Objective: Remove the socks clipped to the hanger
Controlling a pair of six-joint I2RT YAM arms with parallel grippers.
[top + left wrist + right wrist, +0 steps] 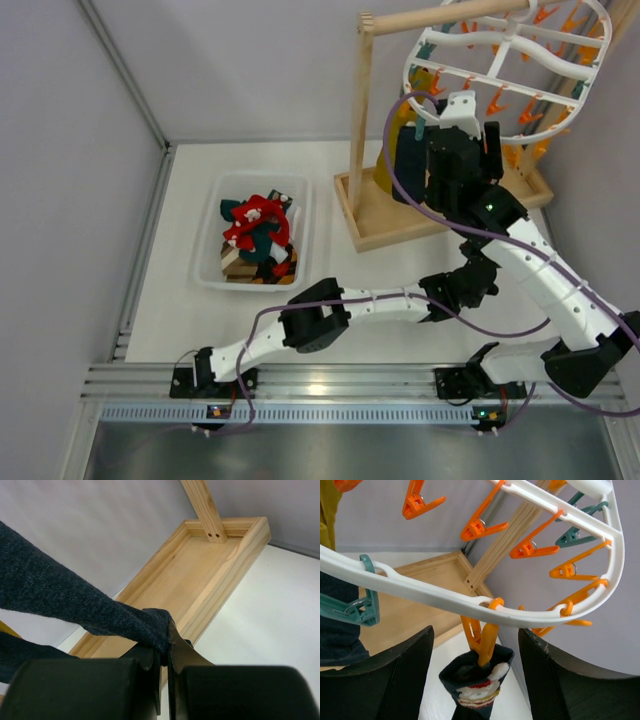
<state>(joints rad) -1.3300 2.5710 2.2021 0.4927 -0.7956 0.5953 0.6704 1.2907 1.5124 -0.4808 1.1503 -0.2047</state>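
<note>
The right pincer (475,632) stands apart around an orange clothespin (481,635) on the white hanger (430,592), which bites a dark patterned sock (475,685). The left pincer (165,652) is clamped on dark knit sock fabric (75,600) above the wooden tray (200,565). If the right pincer squeezes off the peg's levers, the peg will likely hold, and the left's tug could swing the hanger.

A pale, evenly lit work cell.
The grey left wall (60,220) and back wall (250,60) meet at 1 slanted aluminium post (126,75); the matte white tabletop (180,320) ends at a ribbed aluminium rail (340,380) on the near edge, catching a soft glare.
</note>
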